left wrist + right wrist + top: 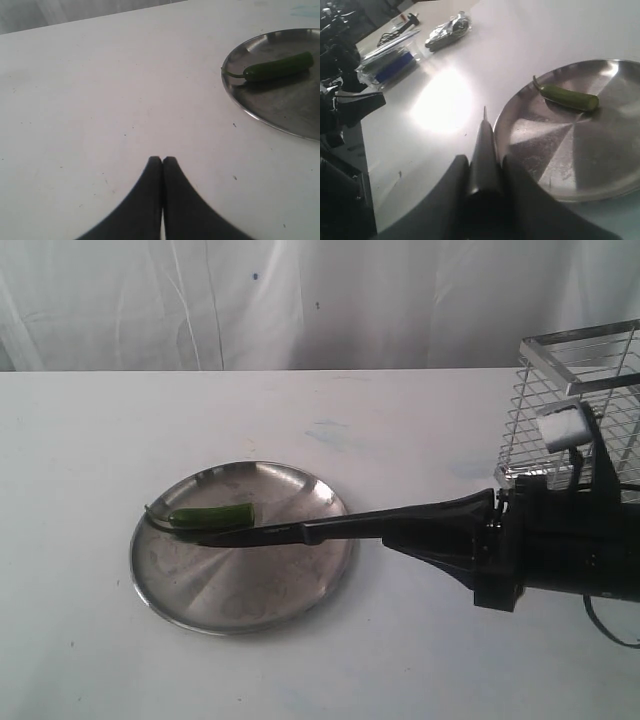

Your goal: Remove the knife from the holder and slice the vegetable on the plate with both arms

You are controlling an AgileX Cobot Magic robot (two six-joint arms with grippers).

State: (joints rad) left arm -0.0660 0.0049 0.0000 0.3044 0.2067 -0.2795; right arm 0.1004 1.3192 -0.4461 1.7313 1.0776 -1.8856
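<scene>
The right tool [392, 530] holds the long dark knife [262, 534] by its handle, with one finger on each side. The right wrist view shows this best. The outside view shows the blade reaching left over the round shiny steel plate [240, 612]. Its tip is just beside the small green pepper [212, 515], but I cannot tell if they touch. The pepper lies on the far left part of the plate, with its stem pointing left. The plate sits on the white surface [90, 440]. Only the outside view shows the silvery wire holder [585, 390], at the far right. Both wrist views show the left tool [162, 161]. Its fingers are pressed together with nothing in them, above bare surface apart from the plate.
</scene>
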